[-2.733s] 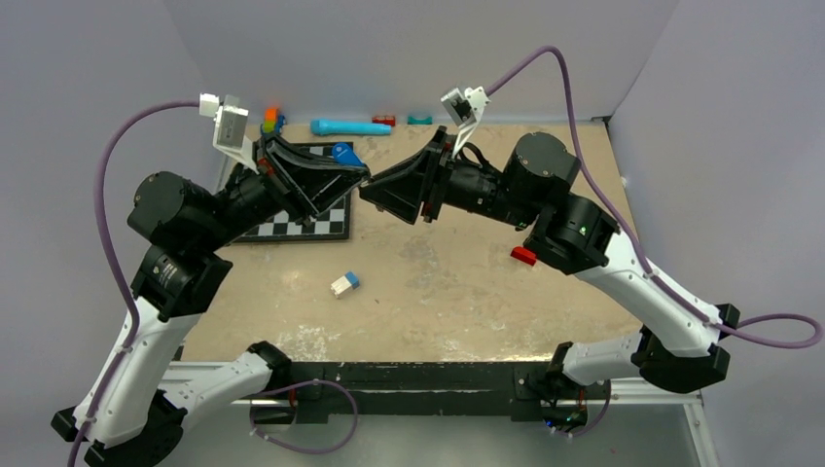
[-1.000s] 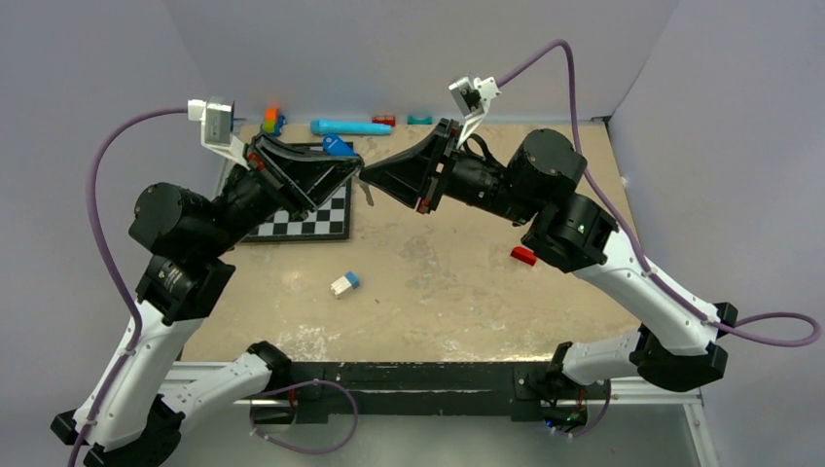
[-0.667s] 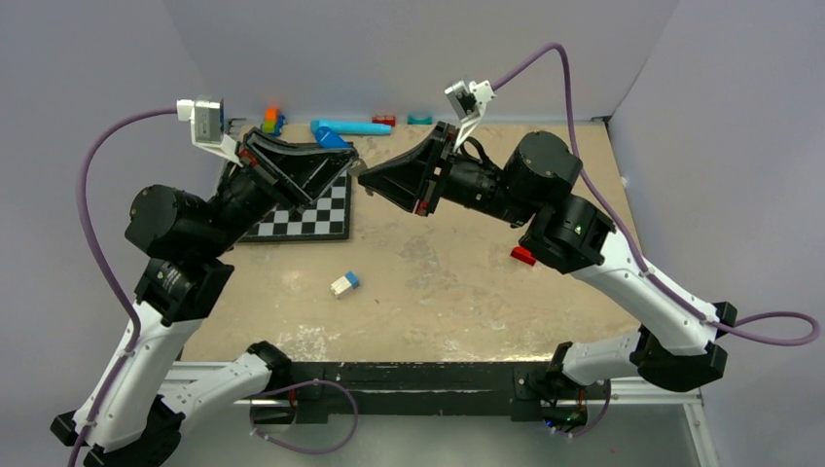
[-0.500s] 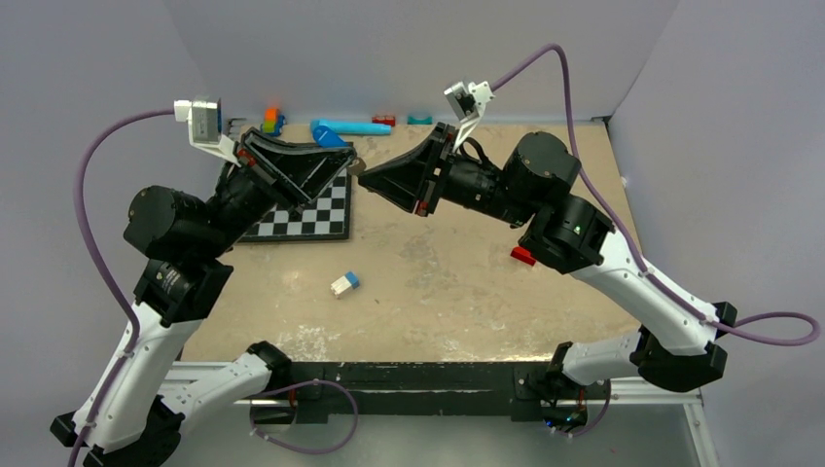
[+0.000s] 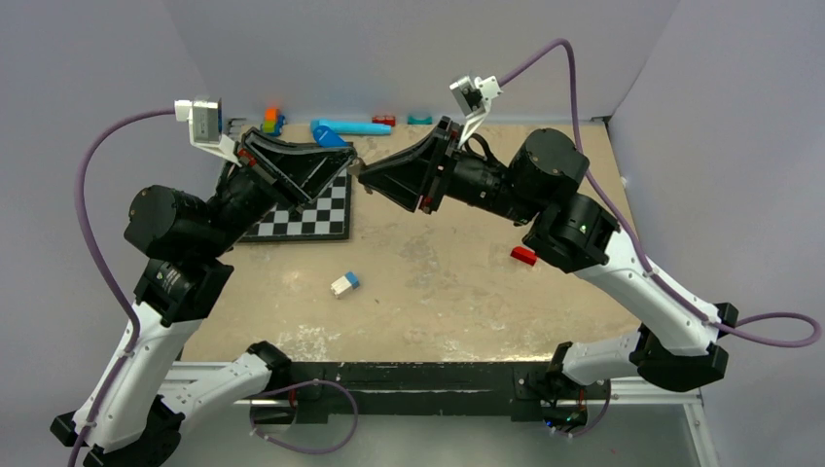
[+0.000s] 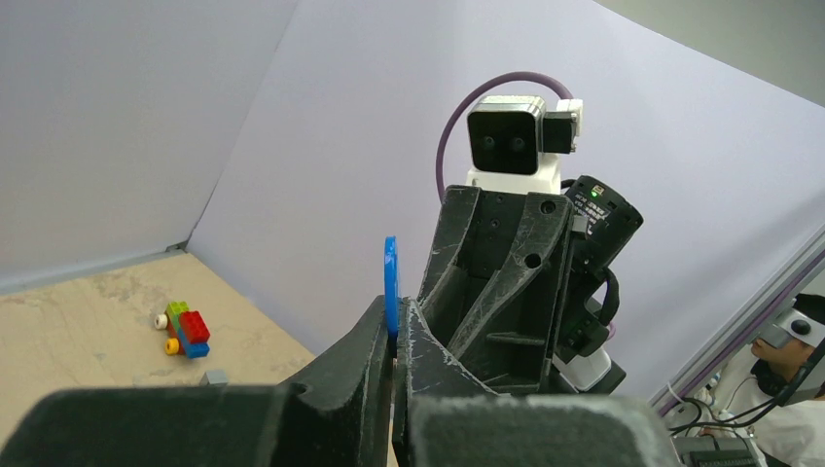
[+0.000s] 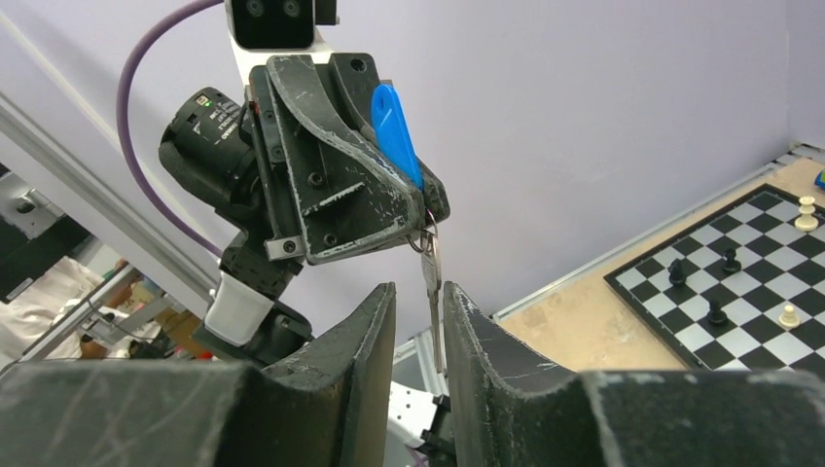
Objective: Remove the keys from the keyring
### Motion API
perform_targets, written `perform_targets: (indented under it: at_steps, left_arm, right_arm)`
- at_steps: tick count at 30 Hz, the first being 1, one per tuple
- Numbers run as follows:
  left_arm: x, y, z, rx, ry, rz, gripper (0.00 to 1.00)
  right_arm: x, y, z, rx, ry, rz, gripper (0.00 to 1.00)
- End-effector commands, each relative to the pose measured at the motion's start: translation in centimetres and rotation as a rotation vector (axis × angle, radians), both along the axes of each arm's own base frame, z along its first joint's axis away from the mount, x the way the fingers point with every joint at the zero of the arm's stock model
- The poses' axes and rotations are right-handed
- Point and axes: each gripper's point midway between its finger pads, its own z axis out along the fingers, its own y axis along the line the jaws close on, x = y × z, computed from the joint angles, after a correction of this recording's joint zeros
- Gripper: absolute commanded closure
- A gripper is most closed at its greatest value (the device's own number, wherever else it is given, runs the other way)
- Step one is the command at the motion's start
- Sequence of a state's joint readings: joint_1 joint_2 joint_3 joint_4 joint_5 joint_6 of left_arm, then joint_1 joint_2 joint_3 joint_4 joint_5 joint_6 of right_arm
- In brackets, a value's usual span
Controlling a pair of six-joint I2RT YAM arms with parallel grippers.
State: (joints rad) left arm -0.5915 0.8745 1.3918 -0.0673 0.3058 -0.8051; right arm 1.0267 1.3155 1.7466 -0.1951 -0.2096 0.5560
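Both grippers meet in mid-air above the back of the table. My left gripper [image 5: 347, 167] is shut on the blue plastic head of one key [image 6: 390, 282]; the head sticks out above its fingertips, as the right wrist view [image 7: 394, 131] also shows. A small keyring [image 7: 426, 241] hangs below the left fingertips, and the plain silver key [image 7: 432, 292] dangles from it. My right gripper [image 7: 419, 290] is open by a narrow gap. The silver key hangs in that gap, close to the right-hand finger [image 7: 467, 321].
A chessboard [image 5: 311, 219] with several pieces lies under the left gripper. A white-and-blue block [image 5: 344, 283] lies mid-table and a red brick [image 5: 523, 255] under the right arm. A long blue piece [image 5: 355, 126] and small toy bricks [image 5: 270, 120] line the back wall.
Both grippers have risen since 2.7 s ago. In the last half second the right gripper has shifted slightly right; the left has stayed still.
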Motion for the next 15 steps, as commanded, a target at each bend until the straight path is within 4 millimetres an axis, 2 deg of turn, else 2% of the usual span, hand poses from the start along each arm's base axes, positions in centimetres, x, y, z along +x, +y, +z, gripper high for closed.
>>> perform_targets:
  at_steps: [1, 10, 15]
  left_arm:
    - [-0.47, 0.35, 1.02, -0.033, -0.038, 0.0, 1.0]
    - [-0.49, -0.16, 0.63, -0.018, -0.033, -0.025, 1.0]
    - [-0.78, 0.18, 1.14, -0.023, -0.051, -0.016, 1.0]
  right_arm:
    - [-0.71, -0.54, 2.33, 0.049, -0.046, 0.017, 0.72]
    - [-0.25, -0.02, 2.5, 0.049, -0.042, 0.009, 0.73]
    - [-0.15, 0.36, 1.89, 0.032, -0.032, 0.016, 0.95]
